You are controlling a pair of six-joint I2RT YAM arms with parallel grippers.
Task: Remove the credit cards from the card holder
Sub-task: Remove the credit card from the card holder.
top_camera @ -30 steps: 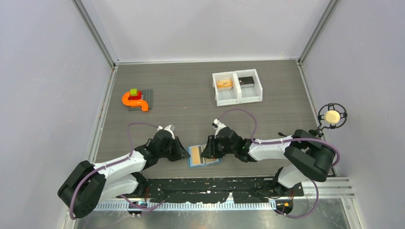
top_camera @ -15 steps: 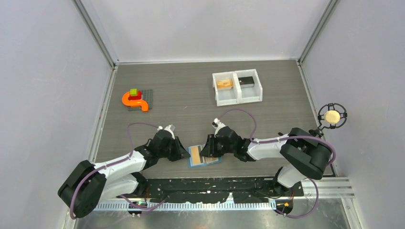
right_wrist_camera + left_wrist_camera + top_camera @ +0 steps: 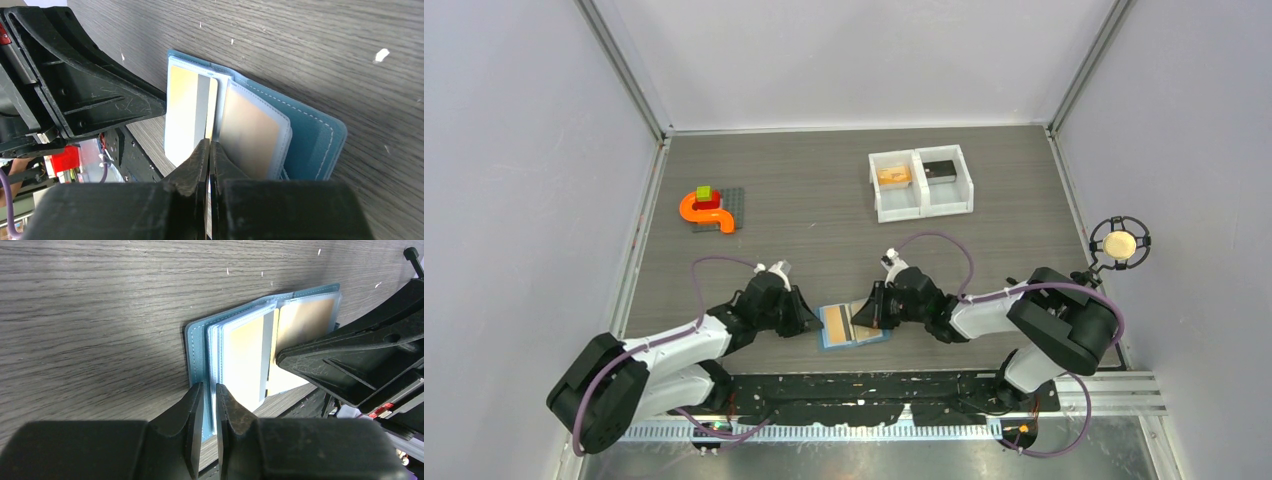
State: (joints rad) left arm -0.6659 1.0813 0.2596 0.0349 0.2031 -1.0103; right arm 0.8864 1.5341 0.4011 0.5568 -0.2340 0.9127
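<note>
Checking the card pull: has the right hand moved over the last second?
Yes: against the white tray, the right hand slid slightly to the right.

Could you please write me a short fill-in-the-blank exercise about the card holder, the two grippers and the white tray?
1. The card holder lies ____ on the table.
2. The left gripper pinches the holder's ____ cover.
3. The card that the right gripper is shut on is ____ with a grey stripe.
4. The white tray has ____ compartments.
Missing words: open; blue; yellow; two.
</note>
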